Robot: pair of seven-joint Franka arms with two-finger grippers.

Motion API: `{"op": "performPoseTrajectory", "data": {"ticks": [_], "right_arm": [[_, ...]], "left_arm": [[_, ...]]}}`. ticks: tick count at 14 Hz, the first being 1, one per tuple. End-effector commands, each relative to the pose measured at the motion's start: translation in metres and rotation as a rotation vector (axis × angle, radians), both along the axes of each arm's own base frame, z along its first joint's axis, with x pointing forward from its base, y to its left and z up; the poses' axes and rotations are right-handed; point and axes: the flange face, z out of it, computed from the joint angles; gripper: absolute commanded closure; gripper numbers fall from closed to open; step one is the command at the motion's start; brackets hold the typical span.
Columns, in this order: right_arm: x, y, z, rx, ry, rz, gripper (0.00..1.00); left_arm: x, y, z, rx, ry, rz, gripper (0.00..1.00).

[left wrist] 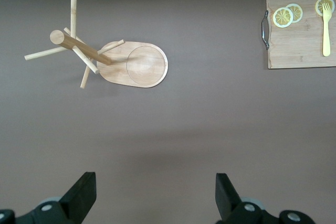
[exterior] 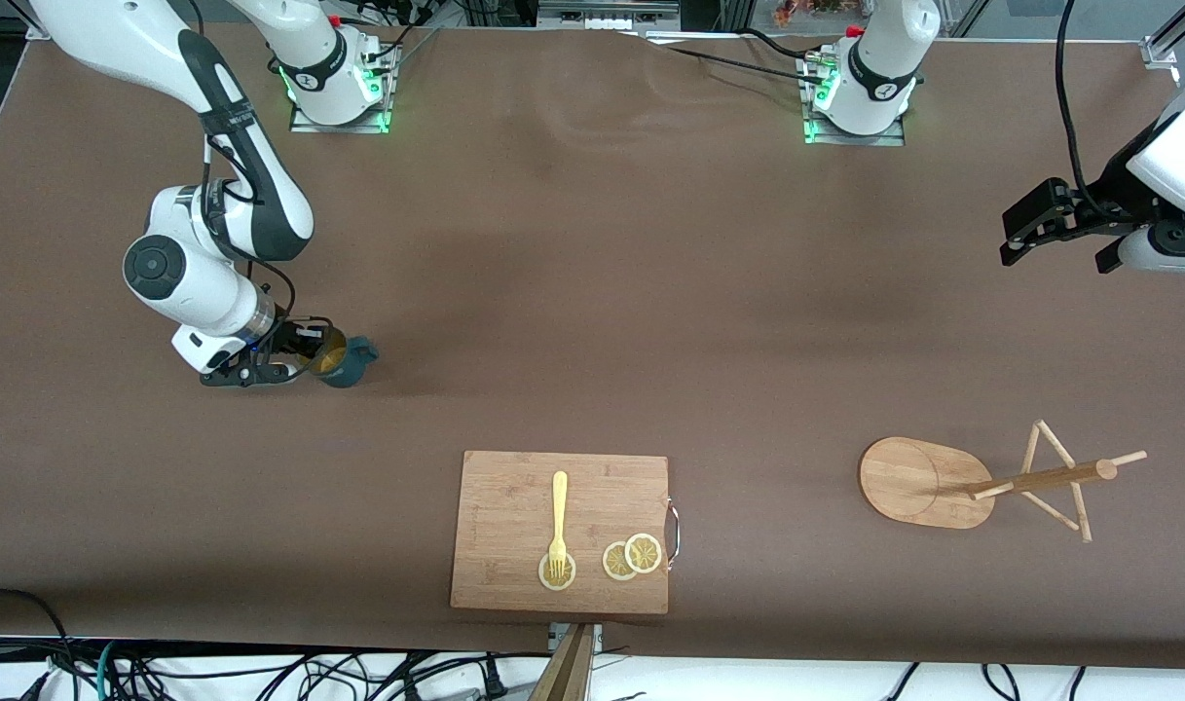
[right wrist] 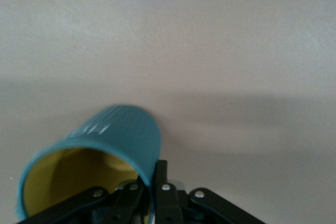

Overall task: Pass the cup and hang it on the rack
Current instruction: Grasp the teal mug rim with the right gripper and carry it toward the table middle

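The right hand [exterior: 305, 358] sits low at the table [exterior: 592, 321], toward the right arm's end, its fingers pinched onto the rim of the cup [exterior: 344, 360] — one finger inside the mouth, one on the outer wall, as the right wrist view shows. The cup [right wrist: 100, 161] is upright with the open mouth turned up toward the hand. Its outside is dark teal with fine ribs and pale lettering, its inside a dull yellow-tan; in the front view a stubby teal bulge sticks out on the side away from the hand.

Around this hand the brown matte table top lies bare on every side, and the nearest thing is the cutting board [exterior: 561, 531], well apart and nearer the front camera. The board is a flat bamboo rectangle with a metal loop handle on one short edge, carrying a pale yellow fork [exterior: 558, 521] and three lemon slices [exterior: 633, 557].

The left hand [exterior: 1057, 234] waits in the air over the table top at the left arm's end, fingers [left wrist: 81, 195] spread wide and holding nothing. Below it, toward the front camera, stands the rack [left wrist: 113, 61] — light wood, a flat oval base with a round groove, a central pole and thin dowel pegs jutting outward. A broad stretch of bare table separates the rack from the board.
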Motion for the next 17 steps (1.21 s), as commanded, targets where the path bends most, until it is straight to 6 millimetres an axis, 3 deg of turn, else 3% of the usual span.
{"op": "performPoseTrajectory", "data": {"ticks": [1, 3, 5, 6, 7, 9, 11, 14, 17], "right_arm": [[0.015, 0.019, 0.025, -0.007, -0.005, 0.034, 1.0], [0.022, 0.063, 0.054, -0.011, 0.037, 0.05, 1.0], [0.027, 0.114, 0.094, -0.026, 0.07, 0.007, 1.0], [0.026, 0.147, 0.112, -0.033, 0.081, -0.01, 1.0], [0.019, 0.195, 0.129, -0.041, 0.079, -0.043, 1.0], [0.005, 0.253, 0.127, -0.039, 0.067, -0.074, 1.0], [-0.006, 0.324, 0.131, 0.031, 0.072, -0.08, 1.0], [-0.016, 0.397, 0.124, 0.115, 0.098, -0.227, 1.0], [-0.04, 0.465, 0.097, 0.123, 0.086, -0.266, 1.0]], "left_arm": [[0.002, -0.003, 0.008, 0.008, -0.009, -0.014, 0.0], [0.002, -0.002, 0.008, 0.008, -0.009, -0.014, 0.0], [0.002, -0.002, 0.008, 0.008, -0.009, -0.014, 0.0], [0.002, -0.002, 0.008, 0.008, -0.009, -0.013, 0.0], [0.002, -0.001, 0.008, 0.007, -0.009, -0.013, 0.0], [0.003, -0.002, 0.006, 0.012, -0.008, -0.012, 0.0], [0.007, 0.0, 0.0, 0.024, 0.0, -0.008, 0.0], [0.008, 0.006, -0.001, 0.018, 0.002, -0.006, 0.0], [0.006, 0.002, 0.001, 0.02, 0.0, -0.011, 0.0]]}}
